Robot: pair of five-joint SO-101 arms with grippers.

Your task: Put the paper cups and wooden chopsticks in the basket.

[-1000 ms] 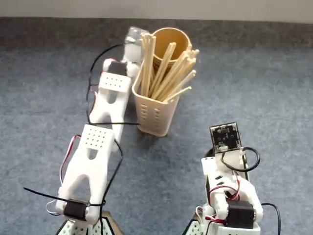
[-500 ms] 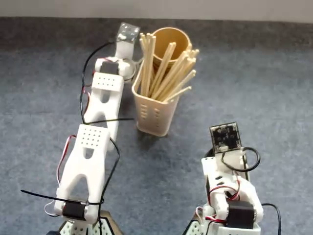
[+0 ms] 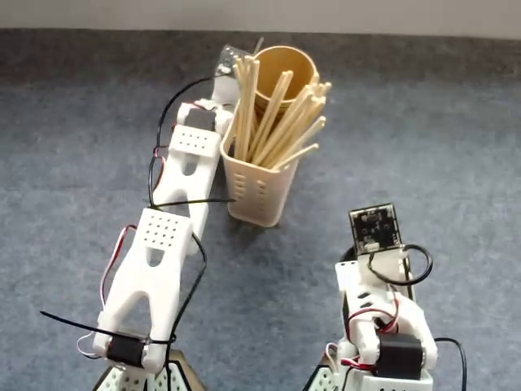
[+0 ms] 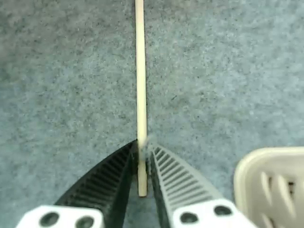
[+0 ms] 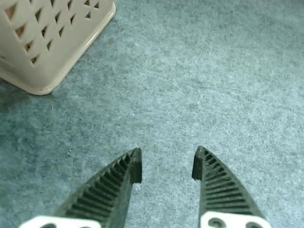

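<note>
A beige slotted basket [image 3: 259,195] stands on the grey carpet, holding a stack of paper cups [image 3: 285,69] and several wooden chopsticks [image 3: 281,122] that lean out of its top. My left arm [image 3: 186,163] stretches along the basket's left side, its wrist by the far rim. My left gripper [image 4: 141,145] is shut on one wooden chopstick [image 4: 139,71], which points straight out over the carpet, with the basket's rim [image 4: 270,159] close beside. My right gripper [image 5: 166,164] hangs open over bare carpet, a corner of the basket [image 5: 52,42] ahead of it.
The right arm [image 3: 376,277] sits folded near the front edge, right of the basket. Black cables loop off the left arm [image 3: 171,110] beside the basket. Grey carpet lies open on the right and far left.
My left arm's wrist shifted a little by the basket's far rim and came down, and its gripper closed on a chopstick. The right arm has stayed still.
</note>
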